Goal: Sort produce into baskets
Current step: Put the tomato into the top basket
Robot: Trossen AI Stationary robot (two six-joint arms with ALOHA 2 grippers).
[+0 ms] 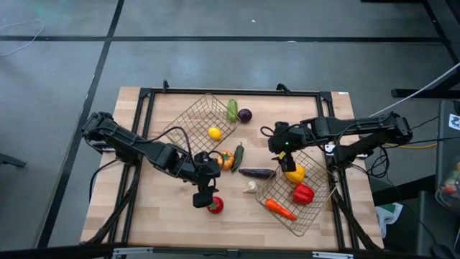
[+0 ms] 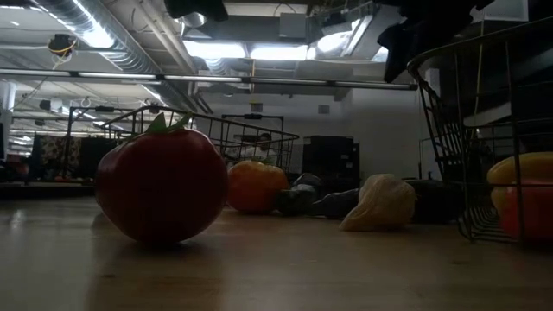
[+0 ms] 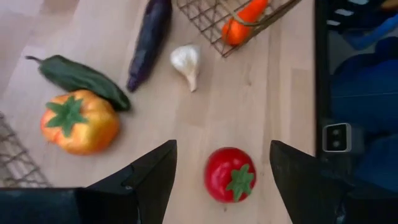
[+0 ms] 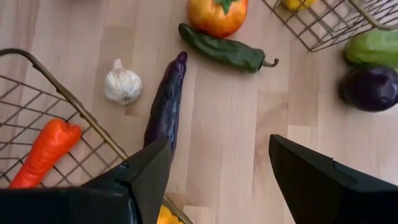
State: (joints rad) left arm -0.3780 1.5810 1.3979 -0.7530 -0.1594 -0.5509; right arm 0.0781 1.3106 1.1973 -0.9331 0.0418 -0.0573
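Observation:
A red tomato (image 1: 215, 205) with a green stalk rests on the wooden table near its front; it also shows in the left wrist view (image 3: 230, 175) and the low view (image 2: 161, 184). My left gripper (image 1: 204, 197) (image 3: 222, 152) is open and hovers above the tomato, one finger on either side of it, touching nothing. My right gripper (image 1: 279, 152) (image 4: 219, 144) is open and empty above the table, between a dark aubergine (image 4: 165, 106) and the right wire basket (image 1: 316, 212). That basket holds a yellow pepper (image 1: 294, 173), a red pepper (image 1: 303, 193) and a carrot (image 1: 280, 209). The left wire basket (image 1: 188, 115) holds a lemon (image 1: 215, 133).
Loose on the table lie an orange-yellow tomato-like piece (image 1: 226, 159), a dark green pepper (image 1: 238, 156), the aubergine (image 1: 256, 173) and a garlic bulb (image 1: 250, 187). A green cucumber (image 1: 232, 109) and a purple onion (image 1: 244, 115) lie beside the left basket's right corner.

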